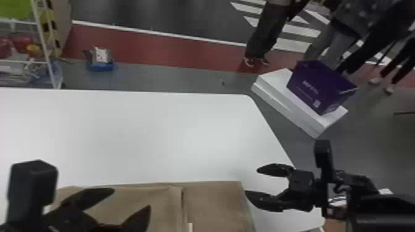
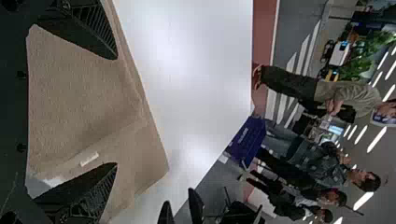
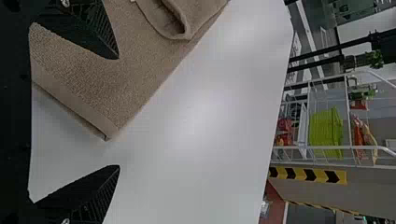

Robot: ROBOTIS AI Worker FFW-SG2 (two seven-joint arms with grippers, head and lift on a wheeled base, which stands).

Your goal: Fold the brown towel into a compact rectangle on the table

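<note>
Head view: brown towel [image 1: 216, 203], partly folded.

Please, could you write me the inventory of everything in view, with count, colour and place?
Towel: one, brown, folded in part, near edge of table
Towel tag: one, white, on towel
Table: one, white, under towel
Box: one, purple, beyond table to the right
Flat support: layers unclear, white, under box
Rack: one, white, beyond table to the left
Basket: one, green, on rack
Striped strip: yellow and black, by rack
Tray-like item: one, blue, on floor beyond table
Left gripper: one, black, open, above towel
Right gripper: one, black, open, by towel's right edge
</note>
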